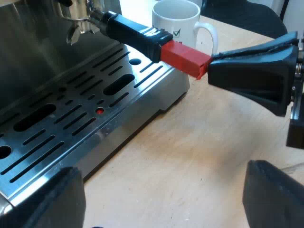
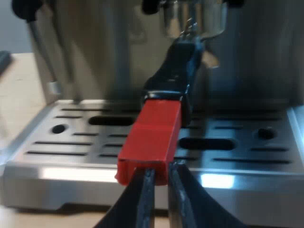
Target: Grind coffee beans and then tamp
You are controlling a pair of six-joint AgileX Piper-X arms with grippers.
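Right tool (image 2: 160, 179), nearly closed and empty, touches the holder's red end (image 2: 152, 137); open wider before grasping. Left tool (image 1: 171, 190) gapes empty.

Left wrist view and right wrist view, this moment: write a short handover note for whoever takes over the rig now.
Left gripper: open, holding nothing, over the table beside the drip tray of the espresso machine.
Right gripper: at the tip of the handle's red end; whether it grips is unclear.
Holder: locked into the machine's front, with its handle out over the tray.
Mug: upright on the table near the tray's corner.
Done: no ground coffee or tamping to be seen.
Left: probably free the holder, then grind and tamp.
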